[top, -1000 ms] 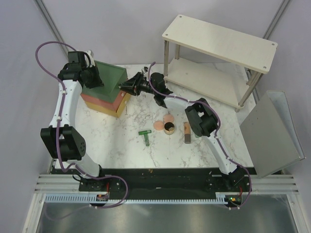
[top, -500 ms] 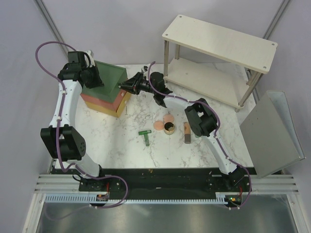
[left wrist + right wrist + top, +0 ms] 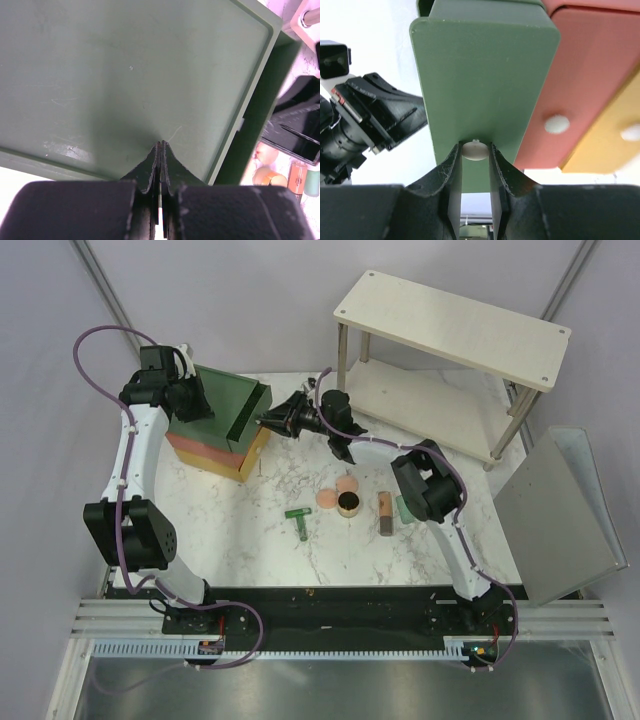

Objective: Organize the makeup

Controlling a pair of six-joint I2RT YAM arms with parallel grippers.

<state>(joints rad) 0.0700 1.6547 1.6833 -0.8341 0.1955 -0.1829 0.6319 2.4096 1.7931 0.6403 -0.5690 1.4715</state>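
Observation:
The makeup lies mid-table: an orange-brown tube (image 3: 385, 512), a mint-green case (image 3: 404, 508) partly under my right arm, a gold pot (image 3: 348, 503), two pink discs (image 3: 327, 499) and a dark green T-shaped tool (image 3: 299, 520). My right gripper (image 3: 268, 421) is shut on the white knob (image 3: 474, 150) of the green top drawer (image 3: 485, 75), which stands partly pulled out. My left gripper (image 3: 197, 403) is shut and empty, its tips (image 3: 160, 144) pressed on the green top of the drawer box (image 3: 125, 75). The tube (image 3: 297, 176) and pot (image 3: 267, 176) show in the left wrist view.
The drawer box (image 3: 215, 445) has an orange drawer (image 3: 580, 75) and a yellow drawer (image 3: 615, 145) below, both shut. A two-tier wooden shelf (image 3: 450, 350) stands at the back right. A grey open-topped bin stands at the right edge.
My right gripper has moved right with the knob, drawing the green drawer out of the box. The mint-green case now shows beside my right arm. The left arm has not moved.

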